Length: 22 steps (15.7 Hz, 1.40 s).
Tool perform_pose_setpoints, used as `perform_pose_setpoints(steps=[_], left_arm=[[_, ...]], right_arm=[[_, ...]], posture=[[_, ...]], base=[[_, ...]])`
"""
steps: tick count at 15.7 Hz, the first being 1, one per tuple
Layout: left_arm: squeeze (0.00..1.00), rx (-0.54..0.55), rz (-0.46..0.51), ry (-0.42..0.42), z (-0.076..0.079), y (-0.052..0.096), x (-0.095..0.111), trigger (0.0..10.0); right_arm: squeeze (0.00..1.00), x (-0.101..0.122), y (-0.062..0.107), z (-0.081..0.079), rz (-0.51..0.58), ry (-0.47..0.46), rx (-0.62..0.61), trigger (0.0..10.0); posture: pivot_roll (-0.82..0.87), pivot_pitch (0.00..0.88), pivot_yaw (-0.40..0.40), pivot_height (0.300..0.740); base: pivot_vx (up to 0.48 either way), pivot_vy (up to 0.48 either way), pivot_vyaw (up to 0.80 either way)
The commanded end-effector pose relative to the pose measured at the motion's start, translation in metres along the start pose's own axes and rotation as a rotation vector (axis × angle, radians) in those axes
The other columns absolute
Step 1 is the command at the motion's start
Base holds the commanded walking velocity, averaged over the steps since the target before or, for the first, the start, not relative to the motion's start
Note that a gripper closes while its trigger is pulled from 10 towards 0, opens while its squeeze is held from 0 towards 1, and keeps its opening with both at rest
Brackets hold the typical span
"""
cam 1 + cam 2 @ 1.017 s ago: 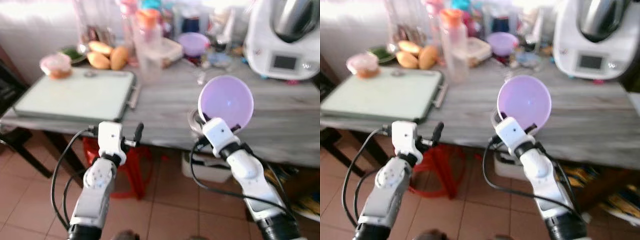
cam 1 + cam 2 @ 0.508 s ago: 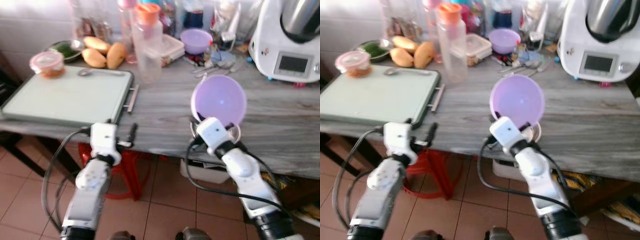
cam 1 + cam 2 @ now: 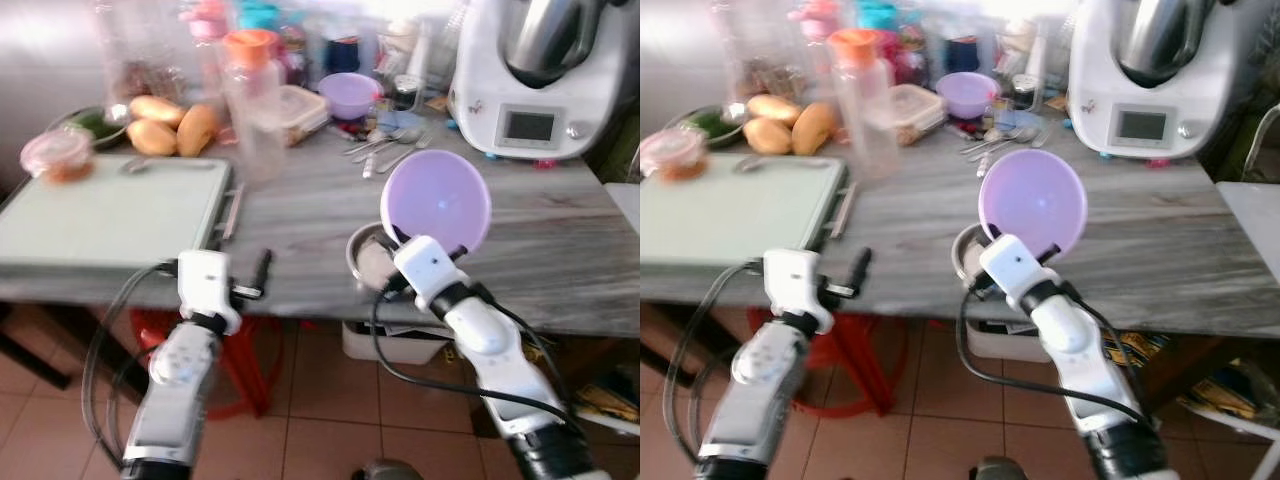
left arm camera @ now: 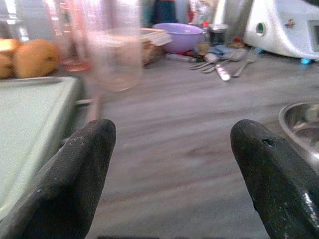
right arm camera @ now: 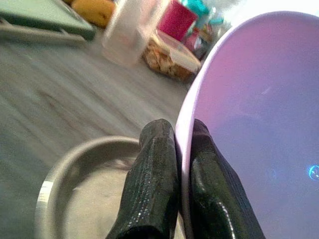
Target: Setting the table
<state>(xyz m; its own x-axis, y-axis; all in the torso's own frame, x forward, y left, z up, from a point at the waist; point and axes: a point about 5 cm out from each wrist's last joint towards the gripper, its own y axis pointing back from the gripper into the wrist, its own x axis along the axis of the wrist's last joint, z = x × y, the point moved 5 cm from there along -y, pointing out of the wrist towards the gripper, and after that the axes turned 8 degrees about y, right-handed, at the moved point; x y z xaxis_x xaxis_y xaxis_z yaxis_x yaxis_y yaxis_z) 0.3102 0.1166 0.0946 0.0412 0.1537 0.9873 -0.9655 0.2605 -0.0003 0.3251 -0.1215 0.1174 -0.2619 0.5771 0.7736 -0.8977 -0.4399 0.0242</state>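
R gripper [image 5: 175, 149] is pinched tight on the rim of a purple bowl [image 3: 436, 202], one finger each side of the edge. Bowl is held up on edge, tilted, inside facing the camera, above the front edge of the table [image 3: 560, 250], approx mid-table. Just beside it, directly below the gripper, a metal bowl [image 3: 366, 252] sits on the table near the front edge.

L gripper [image 4: 172, 169] is wide apart w/ nothing between the fingers [image 4: 75, 169], low at the front edge of the table, next to the right front corner of a pale green tray [image 3: 100, 215] w/ a metal side handle.

Back of the table: clear bottle w/ orange cap [image 3: 248, 100], a food container [image 3: 295, 105], a second purple bowl [image 3: 348, 93], loose spoons [image 3: 385, 145], mangoes [image 3: 170, 128], a small lidded tub [image 3: 58, 155] at the tray's far left corner. White kitchen machine [image 3: 535, 75] at the back right corner. Red stool [image 3: 240, 345] under the table, tiled floor [image 3: 320, 420].
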Motion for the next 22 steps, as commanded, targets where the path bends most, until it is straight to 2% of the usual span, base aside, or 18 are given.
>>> perform_pose_setpoints(steps=[1,3,5,8,11,13,18,20,22], left_arm=[[0.0,0.019,0.003,-0.004,-0.007,0.002,0.003,10.0],[0.0,0.047,0.007,-0.004,-0.012,0.004,0.005,10.0],[0.0,0.092,0.059,0.0,-0.019,0.009,0.017,10.0],[0.0,0.128,0.077,-0.034,-0.028,0.018,0.025,10.0],[0.0,0.148,0.045,-0.059,-0.034,0.036,0.022,10.0],[0.0,0.15,0.021,-0.073,-0.038,0.043,0.02,10.0],[0.0,0.112,-0.004,-0.06,-0.032,0.039,0.016,10.0],[0.0,0.096,-0.016,-0.053,-0.028,0.038,0.015,10.0],[0.0,0.094,-0.021,-0.051,-0.028,0.037,0.014,10.0]], right_arm=[[0.0,0.005,-0.003,0.001,0.021,-0.001,-0.009,10.0],[0.0,0.006,-0.003,0.001,0.024,-0.001,-0.008,10.0],[0.0,0.012,-0.003,-0.001,0.058,0.026,0.021,10.0],[0.0,0.016,-0.002,-0.003,0.085,0.042,0.067,10.0],[0.0,0.017,-0.007,-0.003,0.099,-0.007,0.097,10.0],[0.0,0.016,-0.013,-0.009,0.089,-0.009,0.159,10.0],[0.0,0.009,-0.015,-0.024,0.037,-0.047,0.266,10.0],[0.0,0.004,-0.01,-0.037,0.001,-0.069,0.33,10.0],[0.0,0.001,-0.006,-0.043,-0.015,-0.068,0.358,10.0]], posture=[[-0.06,0.0,0.022,0.74],[-0.06,0.0,0.021,0.74],[-0.06,0.0,0.021,0.74],[-0.04,0.0,0.021,0.74],[0.0,0.0,0.021,0.74],[0.01,0.0,0.018,0.74],[0.0,0.0,0.019,0.74],[-0.01,0.0,0.02,0.74],[-0.01,0.0,0.019,0.74]], base=[[0.349,0.0,0.0],[0.302,0.0,0.0],[0.0,0.0,0.0],[0.0,0.0,0.0],[0.0,0.0,0.0],[0.0,0.0,0.0],[0.0,0.0,0.0],[0.0,0.0,0.0],[0.0,0.0,0.0]])
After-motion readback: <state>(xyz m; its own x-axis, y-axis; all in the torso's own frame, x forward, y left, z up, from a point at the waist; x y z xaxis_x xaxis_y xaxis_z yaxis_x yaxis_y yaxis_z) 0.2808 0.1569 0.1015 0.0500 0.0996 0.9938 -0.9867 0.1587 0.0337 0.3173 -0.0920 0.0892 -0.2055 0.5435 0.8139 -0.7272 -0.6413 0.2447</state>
